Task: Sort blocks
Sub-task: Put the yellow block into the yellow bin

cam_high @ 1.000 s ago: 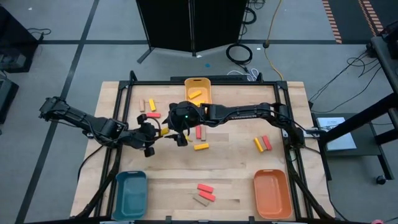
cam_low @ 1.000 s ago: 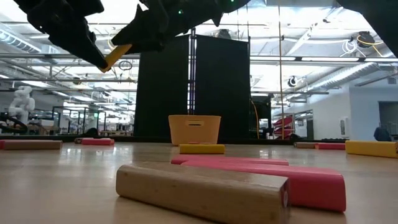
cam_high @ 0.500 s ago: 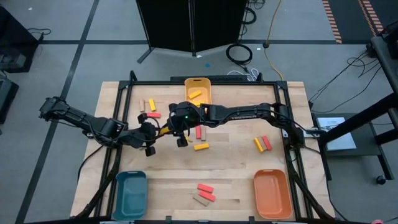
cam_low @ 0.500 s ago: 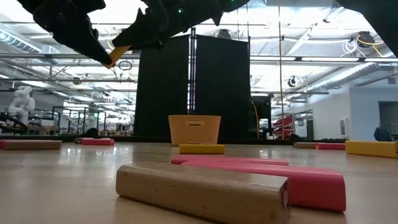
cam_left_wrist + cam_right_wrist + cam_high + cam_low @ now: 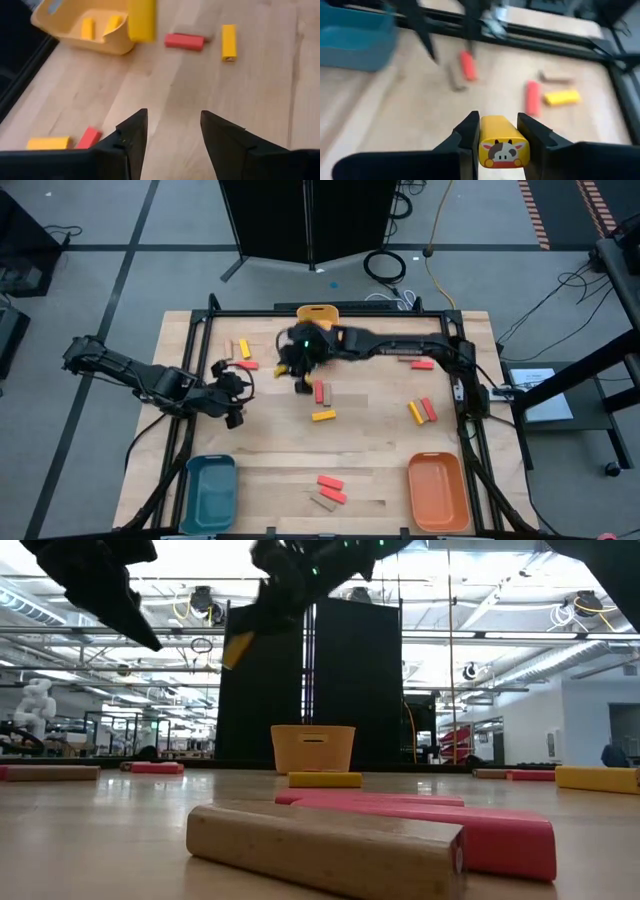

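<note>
My right gripper [image 5: 498, 131] is shut on a yellow block [image 5: 500, 126] with a cow picture on its end. It holds the block high over the table's far middle [image 5: 287, 366], in front of the yellow tray [image 5: 318, 313]. In the left wrist view the same block [image 5: 141, 20] hangs by that tray [image 5: 75, 36], which has two yellow blocks in it. My left gripper [image 5: 172, 125] stands open with nothing in it, left of centre [image 5: 240, 388]. Red, yellow and tan blocks lie flat on the table. My right gripper pinches the yellow block by its two long sides [image 5: 485, 127] between the two fingers. The block lies along the fingers, its picture end toward the wrist. It is lifted clear of the table, and its free end [image 5: 237, 650] slants down below the fingers.
A teal tray [image 5: 209, 490] stands at the near left and an orange tray [image 5: 438, 492] at the near right. Loose blocks lie at the far left [image 5: 243, 355], in the middle [image 5: 322, 404], at the right [image 5: 421, 411] and near the front edge [image 5: 327, 490].
The yellow block has passed from my left gripper to my right. My right gripper shut on it and my left gripper opened. My right gripper then carried it toward the far edge and the yellow tray. My left gripper drew back a little toward the left.
</note>
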You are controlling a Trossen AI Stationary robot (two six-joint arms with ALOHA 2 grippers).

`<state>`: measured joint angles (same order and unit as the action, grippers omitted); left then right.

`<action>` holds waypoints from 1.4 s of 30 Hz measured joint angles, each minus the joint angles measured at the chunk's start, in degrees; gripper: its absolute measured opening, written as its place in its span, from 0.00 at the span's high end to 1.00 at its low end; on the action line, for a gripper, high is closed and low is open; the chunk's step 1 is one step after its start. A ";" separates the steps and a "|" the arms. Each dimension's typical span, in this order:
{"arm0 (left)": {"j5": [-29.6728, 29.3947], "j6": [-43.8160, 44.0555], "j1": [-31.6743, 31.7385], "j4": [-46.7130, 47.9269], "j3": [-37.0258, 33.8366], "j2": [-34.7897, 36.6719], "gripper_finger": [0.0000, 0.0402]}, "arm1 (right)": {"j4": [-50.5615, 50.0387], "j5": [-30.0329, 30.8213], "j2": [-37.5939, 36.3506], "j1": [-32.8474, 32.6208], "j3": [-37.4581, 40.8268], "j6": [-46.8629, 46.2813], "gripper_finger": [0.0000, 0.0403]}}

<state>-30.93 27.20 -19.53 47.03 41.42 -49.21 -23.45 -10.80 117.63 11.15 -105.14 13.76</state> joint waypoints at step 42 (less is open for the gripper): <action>-12.84 13.21 -0.79 -1.34 -3.51 7.30 0.55 | -14.26 3.49 6.64 18.22 0.07 -8.31 0.41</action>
<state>-43.77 40.41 -20.32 45.69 37.91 -41.91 -37.71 -7.31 124.27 29.36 -105.08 5.45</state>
